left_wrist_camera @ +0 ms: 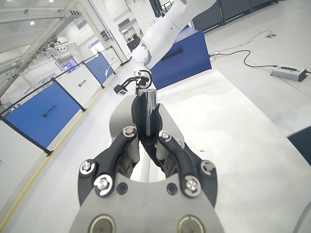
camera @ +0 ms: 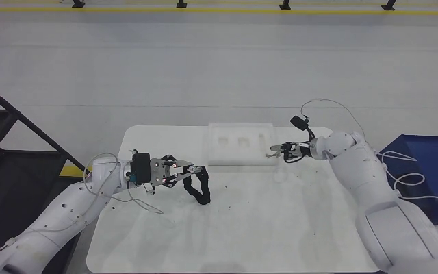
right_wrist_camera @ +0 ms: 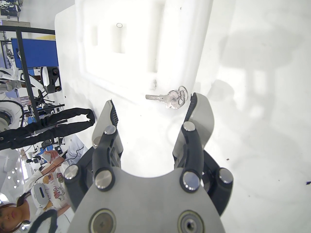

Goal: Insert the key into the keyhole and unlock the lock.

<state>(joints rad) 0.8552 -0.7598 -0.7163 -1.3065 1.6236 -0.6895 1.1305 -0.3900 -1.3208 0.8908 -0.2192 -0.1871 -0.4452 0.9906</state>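
Note:
My left gripper (camera: 192,169) is over the left part of the white table (camera: 274,226), shut on the black fabric-covered lock (camera: 200,188). In the left wrist view the fingers (left_wrist_camera: 167,139) pinch the black sleeve, and the lock's silver cylinder (left_wrist_camera: 148,103) stands up beyond them. My right gripper (camera: 276,148) hangs open at the right end of the white foam tray (camera: 239,142). The silver key (right_wrist_camera: 168,97) lies flat against the tray's edge (right_wrist_camera: 199,49), just past the open right gripper (right_wrist_camera: 153,103) and close to one fingertip (right_wrist_camera: 194,99). The lock (right_wrist_camera: 60,120) shows farther off.
The foam tray has rectangular recesses, one holding a small ring (right_wrist_camera: 119,25). A blue cabinet (camera: 417,157) stands off the table's right side and a black frame (camera: 27,130) off its left. The table's front half is bare.

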